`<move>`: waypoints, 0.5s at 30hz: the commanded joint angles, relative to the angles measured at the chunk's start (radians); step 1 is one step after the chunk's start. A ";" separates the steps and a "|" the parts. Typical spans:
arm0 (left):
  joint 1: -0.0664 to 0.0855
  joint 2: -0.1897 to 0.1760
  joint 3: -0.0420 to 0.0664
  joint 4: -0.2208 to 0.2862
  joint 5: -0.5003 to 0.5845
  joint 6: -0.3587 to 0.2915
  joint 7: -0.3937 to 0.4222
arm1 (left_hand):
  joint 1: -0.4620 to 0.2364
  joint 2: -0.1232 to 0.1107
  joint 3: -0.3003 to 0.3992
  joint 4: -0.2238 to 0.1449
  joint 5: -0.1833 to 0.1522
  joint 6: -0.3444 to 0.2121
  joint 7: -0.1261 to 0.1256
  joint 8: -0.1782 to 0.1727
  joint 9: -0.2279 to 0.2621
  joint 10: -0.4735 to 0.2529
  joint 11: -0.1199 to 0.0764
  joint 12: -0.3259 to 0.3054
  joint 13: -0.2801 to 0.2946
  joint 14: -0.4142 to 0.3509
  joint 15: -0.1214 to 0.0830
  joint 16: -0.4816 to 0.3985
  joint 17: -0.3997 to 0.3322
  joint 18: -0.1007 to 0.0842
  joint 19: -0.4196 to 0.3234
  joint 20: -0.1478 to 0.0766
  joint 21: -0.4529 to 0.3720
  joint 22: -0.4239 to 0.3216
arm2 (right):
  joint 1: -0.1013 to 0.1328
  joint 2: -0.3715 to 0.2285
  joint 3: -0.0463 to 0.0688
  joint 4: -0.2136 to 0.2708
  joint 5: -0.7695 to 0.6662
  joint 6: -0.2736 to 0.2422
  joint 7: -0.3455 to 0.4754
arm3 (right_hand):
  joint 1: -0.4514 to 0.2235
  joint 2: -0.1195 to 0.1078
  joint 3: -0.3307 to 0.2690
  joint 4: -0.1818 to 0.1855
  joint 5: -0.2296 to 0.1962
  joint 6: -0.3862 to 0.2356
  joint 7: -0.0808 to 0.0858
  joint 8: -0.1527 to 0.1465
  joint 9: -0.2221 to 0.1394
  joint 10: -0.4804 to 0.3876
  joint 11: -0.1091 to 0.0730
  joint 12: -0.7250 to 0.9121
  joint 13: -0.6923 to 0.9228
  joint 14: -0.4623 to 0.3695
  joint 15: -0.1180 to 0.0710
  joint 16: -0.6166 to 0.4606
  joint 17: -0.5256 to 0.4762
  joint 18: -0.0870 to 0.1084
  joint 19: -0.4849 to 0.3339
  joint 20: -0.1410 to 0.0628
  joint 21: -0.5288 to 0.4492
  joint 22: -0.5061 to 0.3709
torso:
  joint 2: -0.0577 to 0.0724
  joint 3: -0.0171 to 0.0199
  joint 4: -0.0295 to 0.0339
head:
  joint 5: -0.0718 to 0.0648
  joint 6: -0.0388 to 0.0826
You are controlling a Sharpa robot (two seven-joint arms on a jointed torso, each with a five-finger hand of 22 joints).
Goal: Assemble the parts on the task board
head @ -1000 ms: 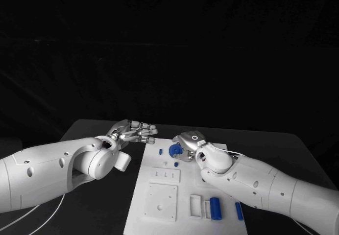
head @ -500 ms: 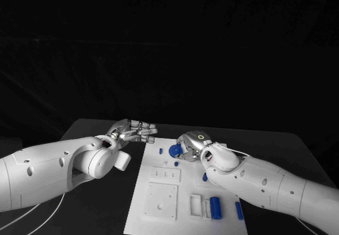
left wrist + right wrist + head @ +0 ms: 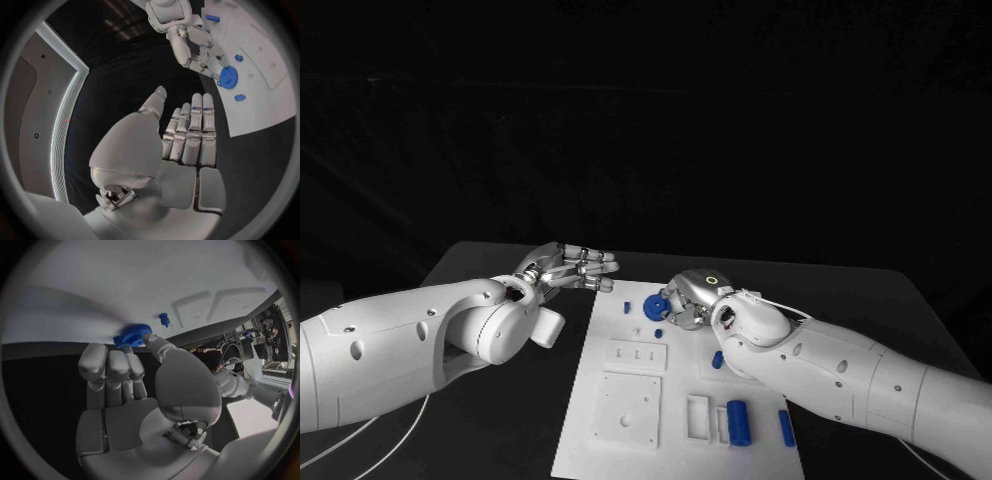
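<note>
Our right hand [image 3: 687, 298] pinches the blue gear [image 3: 655, 308] between thumb and fingertips, just over the far end of the white board [image 3: 629, 440]. We judge the step in hand to be seating this gear on the board, so we should keep the wheel level, bring its hole over its post or socket before lowering, and let go only once it sits flat (a tilted gear would likely jam). Just beside the gear a small blue peg [image 3: 627, 307] stands on the board; our fingers should stay apart from it as we come down.

Our left hand [image 3: 570, 268] hangs off the board's far left corner, holding nothing, fingers loosely bent and side by side.

The left wrist view gives us the gear's teeth [image 3: 228, 77] and the right hand's fingertips round its rim, which the head view half hides behind the hand. The head view alone lays out the near end: the blue cylinder [image 3: 737, 421] and the slim blue rod [image 3: 788, 429] lying well apart from the gear.
</note>
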 commanded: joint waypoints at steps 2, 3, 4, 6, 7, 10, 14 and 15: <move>0.002 0.000 0.001 0.002 -0.004 0.014 0.002 | 0.000 -0.005 -0.001 0.005 -0.002 -0.006 -0.002 -0.002 -0.002 -0.004 -0.001 0.005 0.001 -0.002 0.002 -0.002 0.000 -0.004 -0.003 0.007 0.003 -0.001 | -0.001 0.002 0.000 -0.007 0.026 0.079 0.006 | -0.025 0.000 0.026 -0.014 0.019 -0.020 0.001 -0.001 0.001 -0.007 -0.005 0.001 -0.002 0.001 0.004 0.003 -0.002 -0.003 0.045 0.004 0.003 0.118 | 0.000 -0.0002 -0.0010 | 0.000 -0.001; 0.002 0.000 0.001 0.003 -0.004 0.014 0.002 | 0.000 -0.005 -0.001 0.005 -0.002 -0.006 -0.002 -0.002 -0.002 -0.004 -0.001 0.005 0.001 -0.002 0.002 -0.002 0.000 -0.004 -0.003 0.007 0.003 -0.001 | -0.001 0.002 0.000 -0.009 0.028 0.083 0.005 | -0.031 -0.001 0.023 -0.016 0.020 -0.023 0.001 -0.001 0.001 -0.007 -0.006 0.001 -0.002 0.001 0.003 0.003 -0.002 -0.003 0.045 0.004 0.003 0.118 | 0.000 -0.0002 -0.0010 | 0.000 -0.001; 0.002 0.000 0.001 0.003 -0.004 0.014 0.002 | 0.000 -0.005 -0.001 0.005 -0.002 -0.006 -0.002 -0.002 -0.002 -0.004 -0.001 0.005 0.001 -0.002 0.002 -0.002 0.000 -0.004 -0.003 0.007 0.003 -0.001 | -0.001 0.003 0.000 -0.010 0.030 0.087 0.004 | -0.032 -0.002 0.021 -0.017 0.020 -0.024 0.001 -0.001 0.001 -0.007 -0.006 0.000 -0.003 0.001 0.003 0.002 -0.002 -0.003 0.045 0.004 0.004 0.118 | 0.000 -0.0003 -0.0008 | 0.000 -0.001; 0.002 0.000 0.001 0.003 -0.004 0.014 0.002 | 0.000 -0.006 -0.001 0.006 -0.002 -0.011 -0.001 -0.002 -0.002 -0.005 0.000 0.005 0.001 -0.002 0.003 -0.002 0.000 -0.004 -0.003 0.007 0.002 -0.002 | -0.001 0.004 0.000 -0.013 0.035 0.096 0.002 | -0.036 -0.003 0.014 -0.021 0.028 -0.027 0.001 -0.001 0.001 -0.007 -0.006 0.000 -0.003 0.001 0.003 0.002 -0.002 -0.003 0.045 0.004 0.004 0.118 | 0.000 -0.0008 -0.0006 | -0.001 0.000; 0.002 0.000 0.001 0.004 -0.004 0.014 0.002 | 0.001 -0.006 -0.001 0.006 -0.001 -0.014 0.000 -0.003 -0.002 -0.005 0.000 0.005 0.001 -0.002 0.003 -0.002 0.000 -0.004 -0.003 0.007 0.002 -0.002 | -0.001 0.005 0.000 -0.015 0.039 0.101 0.001 | -0.037 -0.003 0.011 -0.022 0.030 -0.029 0.002 -0.001 0.001 -0.007 -0.006 0.000 -0.003 0.001 0.003 0.002 -0.001 -0.003 0.045 0.004 0.004 0.118 | 0.000 -0.0008 -0.0006 | -0.001 0.000; 0.002 -0.001 0.001 0.005 -0.004 0.013 0.001 | 0.001 -0.006 -0.001 0.006 -0.001 -0.014 0.000 -0.003 -0.002 -0.005 0.000 0.005 0.001 -0.002 0.003 -0.002 0.000 -0.004 -0.003 0.007 0.002 -0.002 | -0.001 0.006 0.000 -0.017 0.049 0.107 0.000 | -0.037 0.003 -0.052 -0.029 0.061 -0.069 0.001 -0.001 0.001 -0.006 -0.011 0.000 -0.002 0.001 0.000 0.004 0.001 -0.003 0.046 0.003 0.006 0.119 | 0.000 -0.0005 -0.0011 | -0.001 0.000; 0.002 -0.002 0.001 0.007 -0.005 0.012 0.000 | 0.001 -0.006 -0.001 0.006 -0.001 -0.014 0.000 -0.003 -0.002 -0.005 0.000 0.005 0.001 -0.002 0.003 -0.002 0.000 -0.004 -0.003 0.007 0.002 -0.002 | -0.001 0.001 0.000 -0.010 0.054 0.076 0.002 | -0.030 0.003 -0.061 -0.032 0.089 -0.083 0.003 -0.002 0.000 -0.005 -0.011 0.002 0.000 0.002 -0.001 0.006 0.004 -0.005 0.046 0.001 0.009 0.119 | 0.000 0.0003 -0.0014 | -0.001 0.001; 0.002 -0.002 0.001 0.007 -0.005 0.012 0.000 | 0.001 -0.006 -0.001 0.006 -0.001 -0.014 0.000 -0.003 -0.002 -0.005 0.000 0.005 0.001 -0.002 0.003 -0.002 0.000 -0.004 -0.003 0.007 0.002 -0.002 | -0.001 -0.001 0.000 -0.007 0.056 0.068 0.003 | -0.030 0.002 -0.059 -0.033 0.096 -0.079 0.004 -0.002 0.000 -0.004 -0.010 0.003 0.000 0.002 0.000 0.006 0.004 -0.005 0.047 0.001 0.009 0.119 | 0.000 0.0005 -0.0015 | -0.002 0.001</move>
